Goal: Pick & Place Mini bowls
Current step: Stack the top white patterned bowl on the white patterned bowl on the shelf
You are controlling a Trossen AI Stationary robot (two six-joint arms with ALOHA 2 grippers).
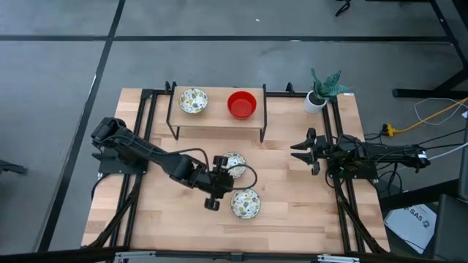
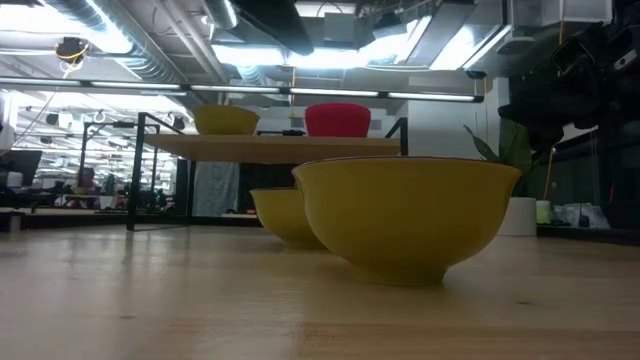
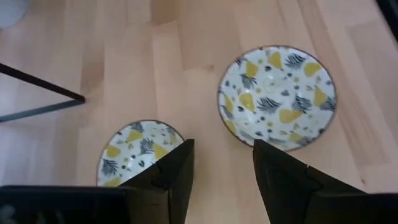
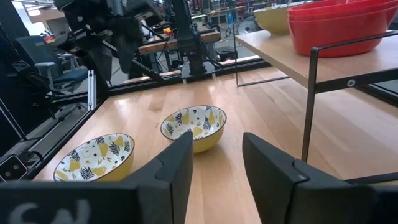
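A pick is judged to be under way. In the high view's lower middle, two patterned bowls (image 1: 246, 204) (image 1: 234, 164) lie on the surface, the left gripper (image 1: 217, 182) between them, jaws spread and empty. Lowering over one rim is called for next. At right, the right gripper (image 1: 303, 151) waits, jaws parted, empty. Farther up, one patterned bowl (image 1: 193, 100) and the red bowls (image 1: 242, 104), apparently stacked, are seen on the shelf (image 1: 216, 120).

at least three bowls (image 1: 218, 103) on shelf (image 1: 216, 123), two apparently below on table (image 1: 292, 197)
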